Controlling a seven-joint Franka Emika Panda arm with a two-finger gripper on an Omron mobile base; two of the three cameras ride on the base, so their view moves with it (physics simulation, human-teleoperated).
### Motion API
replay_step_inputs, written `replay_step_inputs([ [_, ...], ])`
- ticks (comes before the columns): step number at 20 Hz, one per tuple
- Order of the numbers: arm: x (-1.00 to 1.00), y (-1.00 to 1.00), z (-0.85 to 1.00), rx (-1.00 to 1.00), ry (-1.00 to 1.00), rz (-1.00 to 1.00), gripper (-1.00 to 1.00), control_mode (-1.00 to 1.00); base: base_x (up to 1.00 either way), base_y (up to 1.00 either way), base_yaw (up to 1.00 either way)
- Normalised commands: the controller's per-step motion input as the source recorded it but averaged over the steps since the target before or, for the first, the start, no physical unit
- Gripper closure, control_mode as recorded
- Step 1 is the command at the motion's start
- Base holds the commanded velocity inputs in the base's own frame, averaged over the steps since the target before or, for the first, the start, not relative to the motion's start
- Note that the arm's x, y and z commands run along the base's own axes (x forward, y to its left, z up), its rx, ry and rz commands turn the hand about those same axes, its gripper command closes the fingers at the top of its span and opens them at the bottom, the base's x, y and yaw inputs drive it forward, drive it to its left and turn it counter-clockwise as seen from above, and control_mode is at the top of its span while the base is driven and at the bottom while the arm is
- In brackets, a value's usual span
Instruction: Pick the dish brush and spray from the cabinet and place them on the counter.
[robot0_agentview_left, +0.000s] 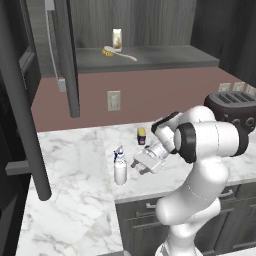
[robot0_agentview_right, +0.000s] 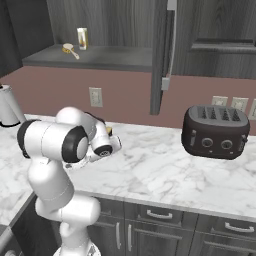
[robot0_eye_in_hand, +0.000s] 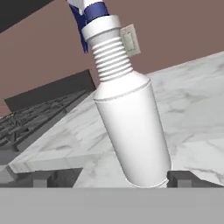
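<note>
Dish brush (robot0_agentview_right: 70, 50) on cabinet (robot0_agentview_right: 100, 59) shelf; toaster (robot0_agentview_right: 216, 131) on counter (robot0_agentview_right: 160, 170).

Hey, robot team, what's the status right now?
Tool open beside spray bottle, upright on counter. Dish brush lies on cabinet shelf. Nothing blocking.

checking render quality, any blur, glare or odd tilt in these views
Left base view: sharp, flat light, no shadow under the spray bottle on the counter. Right base view: equally even, no glare on the toaster. Hand view: the bottle leans because the camera is rolled.
</note>
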Motion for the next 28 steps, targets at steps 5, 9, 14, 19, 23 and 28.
replay_step_inputs([
  [5, -0.21, -0.01, 0.48, -0.13, 0.02, -0.03, -1.0, -1.0, 0.0, 0.0, 0.0],
  [9, -0.32, -0.21, 0.56, -0.09, 0.04, -0.04, -1.0, -1.0, 0.0, 0.0, 0.0],
  [14, -0.3, -0.35, 0.53, -0.09, 0.04, -0.08, -1.0, -1.0, 0.0, 0.0, 0.0],
  [19, -0.22, -0.27, 0.41, -0.14, 0.02, -0.15, -1.0, -1.0, 0.0, 0.0, 0.0],
  [23, -0.04, -0.03, 0.38, -0.29, -0.02, -0.11, -1.0, -1.0, 0.0, 0.0, 0.0],
  [28, 0.01, -0.05, 0.29, -0.21, 0.04, -0.27, -1.0, -1.0, 0.0, 0.0, 0.0],
])
